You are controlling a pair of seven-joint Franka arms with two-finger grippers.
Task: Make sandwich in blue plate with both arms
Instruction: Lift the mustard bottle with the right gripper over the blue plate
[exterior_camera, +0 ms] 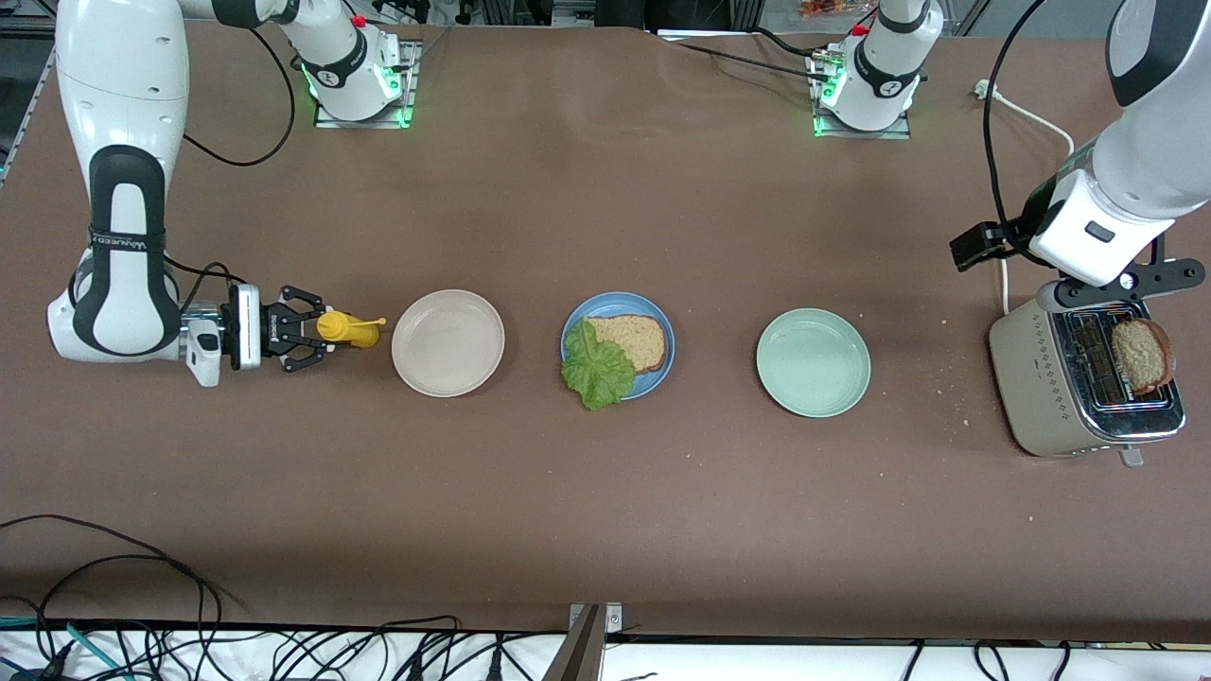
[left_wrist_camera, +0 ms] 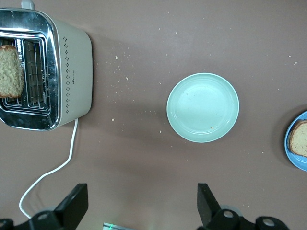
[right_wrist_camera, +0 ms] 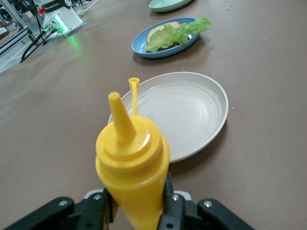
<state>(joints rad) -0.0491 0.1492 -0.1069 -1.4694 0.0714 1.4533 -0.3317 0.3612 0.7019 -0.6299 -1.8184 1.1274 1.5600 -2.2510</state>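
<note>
Right gripper (exterior_camera: 317, 328) fingers clamp a yellow mustard bottle (exterior_camera: 346, 329), just beside the beige plate (exterior_camera: 447, 341). Left gripper (left_wrist_camera: 139, 203) hangs spread wide over the toaster (exterior_camera: 1079, 378), which holds a bread slice (exterior_camera: 1142, 355). Blue plate (exterior_camera: 659, 324) mid-table carries bread (exterior_camera: 634, 340) and lettuce (exterior_camera: 597, 367).

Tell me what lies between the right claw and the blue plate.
The beige plate sits between the right claw, closed on the yellow mustard bottle, and the blue plate; both front and right wrist views show it.
</note>
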